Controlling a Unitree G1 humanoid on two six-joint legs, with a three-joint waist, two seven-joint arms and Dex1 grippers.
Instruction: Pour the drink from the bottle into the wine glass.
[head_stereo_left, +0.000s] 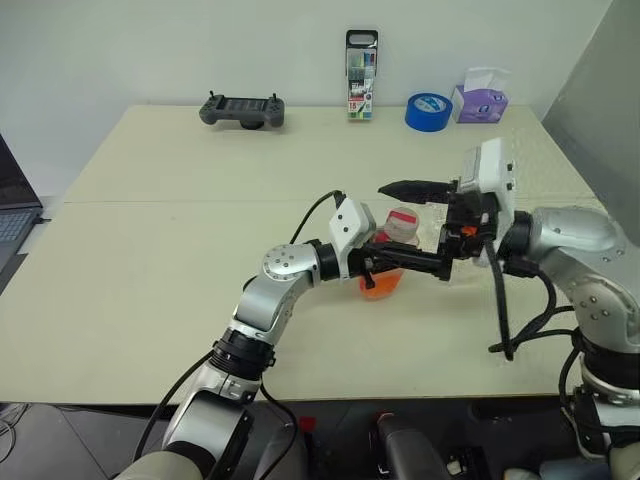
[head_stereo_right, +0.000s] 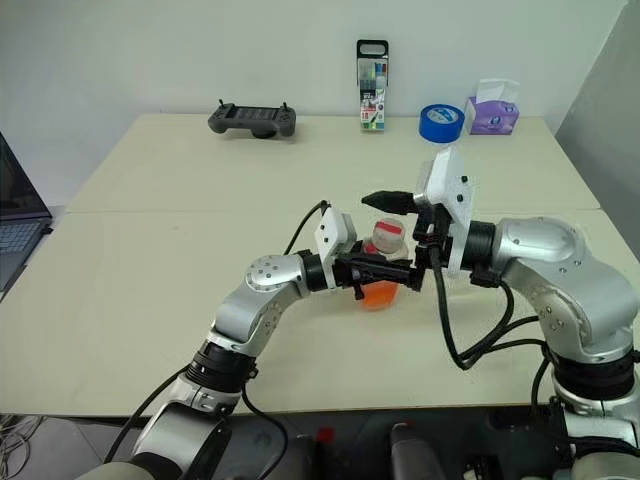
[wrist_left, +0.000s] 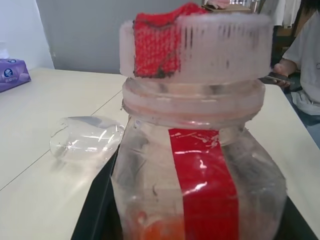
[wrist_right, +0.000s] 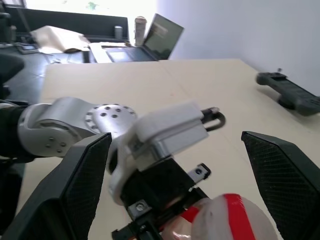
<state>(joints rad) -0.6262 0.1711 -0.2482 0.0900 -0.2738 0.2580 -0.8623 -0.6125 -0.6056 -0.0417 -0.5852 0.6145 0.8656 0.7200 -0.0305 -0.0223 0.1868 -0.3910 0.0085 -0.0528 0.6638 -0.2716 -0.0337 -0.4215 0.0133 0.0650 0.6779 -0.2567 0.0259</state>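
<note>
The left gripper (head_stereo_right: 400, 275) is clamped on the body of the bottle (head_stereo_left: 393, 258), holding it upright just above the surface (head_stereo_left: 150, 260), with the fingers running across the bottle below its neck. That grip steadies the bottle so that the cap (head_stereo_left: 402, 220) can be worked from above; the cap looks white with a red patch and sits on the neck, so pouring cannot start yet. The drink (head_stereo_left: 381, 284) sits low in the bottle, an orange pool beneath the left gripper's fingers.

The right gripper (wrist_right: 175, 195) hangs above and beside the cap with its two fingers (wrist_right: 87, 175) spread wide and nothing between them. In the right wrist view the cap lies between and just short of those spread fingers, which suggests the gripper is lined up either to take the cap or to let it go; which of the two I cannot tell.

The wine glass (wrist_left: 86, 142) appears to lie on its side on the surface, beyond the left gripper, toward the right arm. It would have to stand upright before anything is poured into it.
</note>
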